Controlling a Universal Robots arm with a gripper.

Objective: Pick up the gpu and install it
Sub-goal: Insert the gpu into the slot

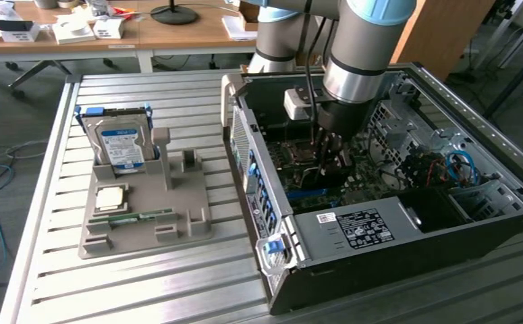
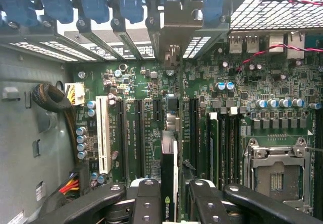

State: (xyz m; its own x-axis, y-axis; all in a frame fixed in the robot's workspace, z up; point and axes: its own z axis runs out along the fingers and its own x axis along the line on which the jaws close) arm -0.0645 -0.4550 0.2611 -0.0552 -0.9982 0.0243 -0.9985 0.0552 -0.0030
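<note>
On the exterior view's left, a grey fixture (image 1: 167, 233) is seen on the slatted bench (image 1: 135, 290); a blue-labelled hard drive (image 1: 121, 145) is stood upright in it, and a processor chip (image 1: 110, 197) and a narrow memory stick (image 1: 135, 217) are laid flat in front. Further right, the open computer case (image 1: 405, 270) is rested on the same bench, and the arm is reached down into it, with the hand (image 1: 328, 152) low over the motherboard (image 2: 131, 82). In the wrist view, a white slot (image 2: 103, 133) and several dark slots (image 2: 122, 138) are passed before the gpu (image 2: 170, 173) is met: it is held edge-on, clamped between the 2 fingers of the hand (image 2: 172, 199), close above the board and beside the empty processor socket (image 2: 277, 173). The pick-up is judged done and the installing step in hand. Whether the card's edge is already entered in a slot cannot be told. Seating is judged to call for the card being kept upright, its lower edge lined up with 1 slot, and even pressure being given straight down, without the neighbouring parts being struck.
</note>
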